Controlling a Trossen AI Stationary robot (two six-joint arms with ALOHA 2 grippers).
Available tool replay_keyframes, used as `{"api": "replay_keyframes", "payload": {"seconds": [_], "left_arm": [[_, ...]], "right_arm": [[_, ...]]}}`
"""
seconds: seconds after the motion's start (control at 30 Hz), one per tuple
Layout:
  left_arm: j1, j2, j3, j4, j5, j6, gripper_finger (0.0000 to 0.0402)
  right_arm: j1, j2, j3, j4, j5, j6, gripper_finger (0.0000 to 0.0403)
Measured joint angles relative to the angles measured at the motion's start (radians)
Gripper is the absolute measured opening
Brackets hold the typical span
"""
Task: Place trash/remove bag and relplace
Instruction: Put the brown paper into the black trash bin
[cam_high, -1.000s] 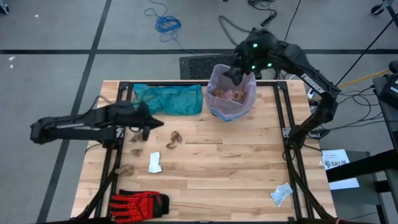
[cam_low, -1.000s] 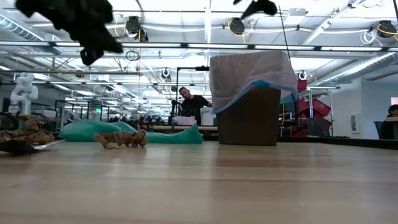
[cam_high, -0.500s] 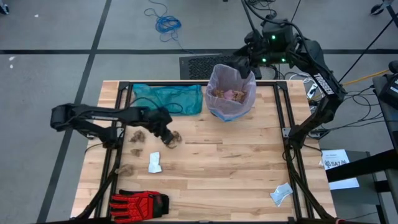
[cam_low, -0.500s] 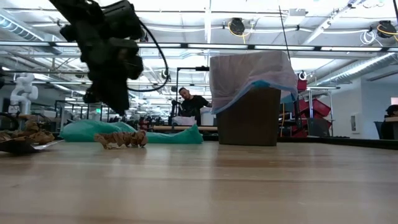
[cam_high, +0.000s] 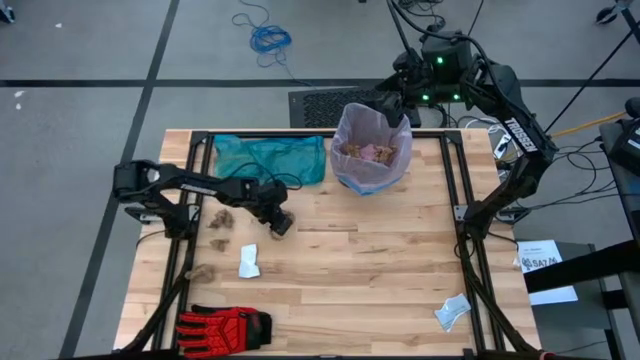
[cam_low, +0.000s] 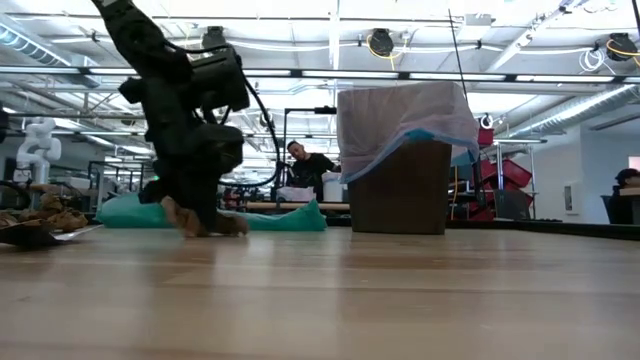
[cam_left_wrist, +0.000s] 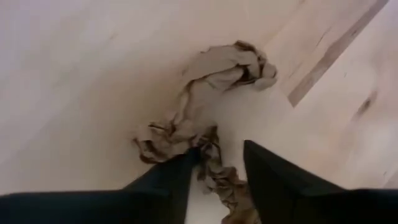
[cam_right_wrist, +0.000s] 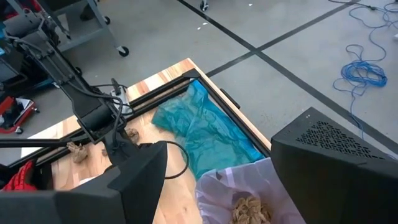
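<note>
Your left gripper (cam_high: 281, 222) is down at the tabletop with its fingers (cam_left_wrist: 168, 180) parted by a narrow gap, straddling the near end of a crumpled brown paper scrap (cam_left_wrist: 208, 102); the paper sits between the tips, but you cannot tell whether they grip it. Just beside it, toward the table's left edge, lie three more brown paper wads (cam_high: 221, 216), and a white crumpled scrap (cam_high: 248, 261) lies near its front side. Behind the gripper the teal-green plastic bag (cam_high: 268, 158) lies flat on the wooden table (cam_high: 360, 270). Your right gripper (cam_high: 393, 104) hangs wide open and empty just above the far rim of the bag (cam_high: 371, 150), which lines the bin and holds trash. A red glove (cam_high: 224, 324) lies at the front left corner.
</note>
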Motion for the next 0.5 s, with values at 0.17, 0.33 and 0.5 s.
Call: {"api": "replay_keyframes", "payload": {"seconds": [0.17,0.33,0.5], "left_arm": [[0.025,-0.07,0.075,0.02,-0.004,0.003,0.0014],[0.071,-0.179,0.223,0.052,-0.005,0.081,0.0004],[0.157,-0.215,0.433,0.081,-0.011,0.179,0.0002]], "right_arm": [[0.0,0.0,0.0,-0.008,-0.002,-0.008,0.0279],[0.0,0.0,0.0,-0.007,-0.005,-0.008,0.0279],[0.0,0.0,0.0,0.011,-0.01,-0.008,0.0279]]}}
